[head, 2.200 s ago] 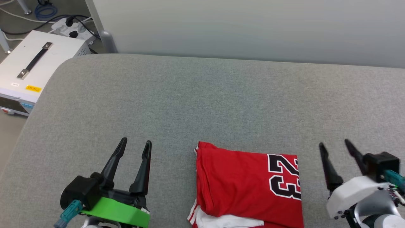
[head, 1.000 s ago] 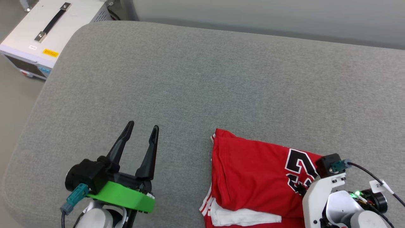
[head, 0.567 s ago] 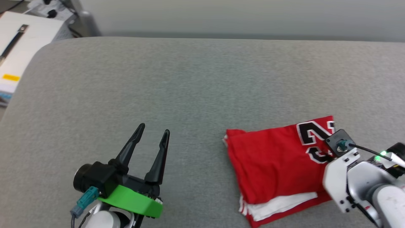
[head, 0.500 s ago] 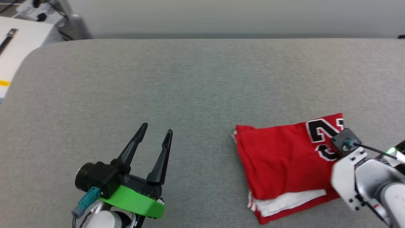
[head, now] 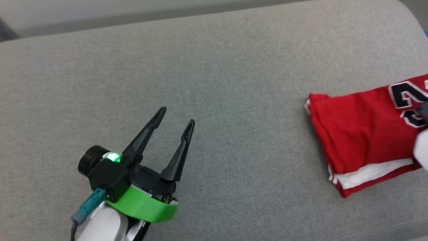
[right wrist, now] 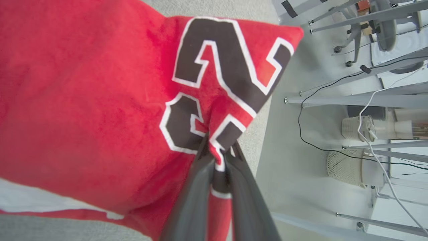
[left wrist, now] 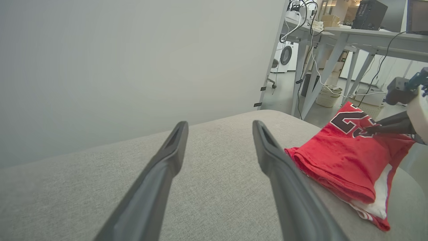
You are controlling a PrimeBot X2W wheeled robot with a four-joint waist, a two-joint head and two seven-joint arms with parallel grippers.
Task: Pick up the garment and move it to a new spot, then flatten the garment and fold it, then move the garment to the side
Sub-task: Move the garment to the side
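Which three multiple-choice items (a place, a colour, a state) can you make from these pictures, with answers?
1. In the head view, where on the grey cushion is the garment? A. right side B. middle C. left side
2. What colour is the garment's number print? A. yellow B. black, outlined white C. blue
3. What state is the right gripper in? A. wide open B. shut on the garment C. shut on nothing
Answers: 1 A: it meets that view's right edge. 2 B: the right wrist view shows the digits. 3 B: it pinches the printed cloth.
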